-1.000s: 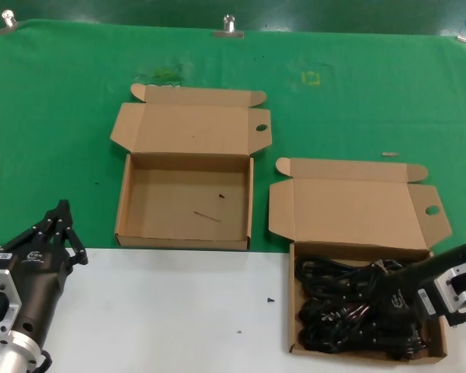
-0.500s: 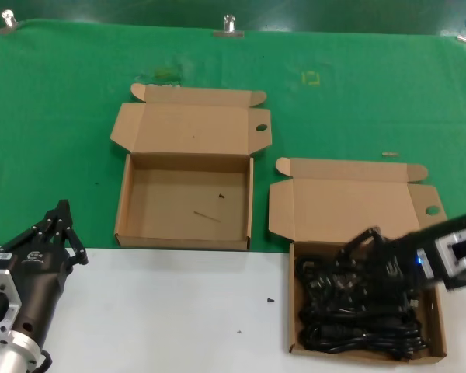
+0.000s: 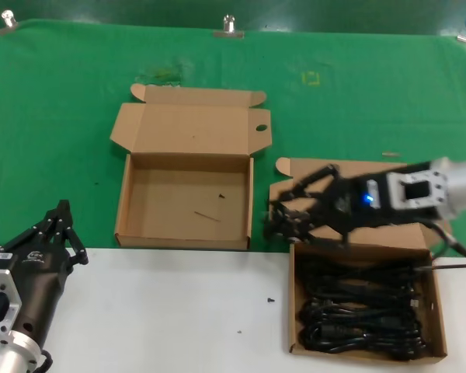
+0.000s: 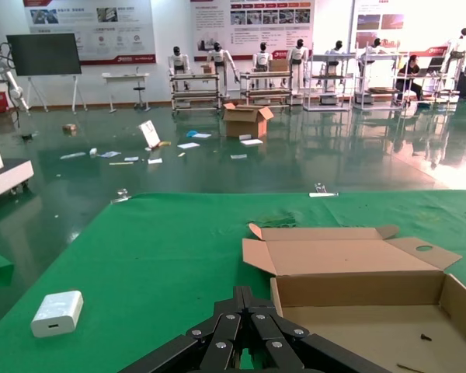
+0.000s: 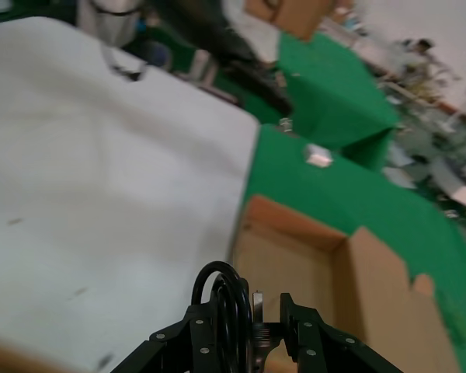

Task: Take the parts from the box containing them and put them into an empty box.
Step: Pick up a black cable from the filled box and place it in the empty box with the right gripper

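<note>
Right gripper [image 3: 283, 220], pinching a looped black power cord [image 3: 299, 203], hangs over the open lid of the shallow brown cardboard box of cords [image 3: 435, 311], where the remaining black cord bundles [image 3: 361, 307] lie. The speck-floored cardboard box [image 3: 124, 203] holds none. Left gripper [image 3: 60, 224], fingers pressed together, waits near the table's white edge.

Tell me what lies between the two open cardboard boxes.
Only a bare strip of green cloth, in the head view; the right tool hangs above the open lid beside it, gripping a black power cord.
</note>
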Tool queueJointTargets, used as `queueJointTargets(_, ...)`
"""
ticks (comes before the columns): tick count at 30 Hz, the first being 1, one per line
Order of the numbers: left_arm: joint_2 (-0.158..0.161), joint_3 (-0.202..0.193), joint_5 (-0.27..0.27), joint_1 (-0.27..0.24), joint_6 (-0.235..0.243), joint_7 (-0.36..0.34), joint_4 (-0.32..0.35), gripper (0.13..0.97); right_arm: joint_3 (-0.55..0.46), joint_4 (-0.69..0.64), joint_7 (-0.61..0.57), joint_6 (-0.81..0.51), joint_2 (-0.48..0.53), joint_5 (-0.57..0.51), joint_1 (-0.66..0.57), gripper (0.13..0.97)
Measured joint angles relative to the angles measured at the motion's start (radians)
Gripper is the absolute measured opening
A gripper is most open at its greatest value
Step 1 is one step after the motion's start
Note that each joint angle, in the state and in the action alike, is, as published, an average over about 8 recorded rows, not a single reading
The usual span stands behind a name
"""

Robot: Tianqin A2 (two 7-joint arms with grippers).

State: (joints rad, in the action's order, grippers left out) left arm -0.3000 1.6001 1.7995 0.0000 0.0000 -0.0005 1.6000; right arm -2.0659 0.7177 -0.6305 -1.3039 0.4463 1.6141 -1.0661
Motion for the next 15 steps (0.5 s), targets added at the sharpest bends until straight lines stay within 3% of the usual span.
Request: queueJointTargets(15,0.000,0.000,0.000,0.000,0.000,0.000,0.000,0.139,0.107,-0.494,-0.221,0.163,-0.287,0.068,-0.151,0.294)
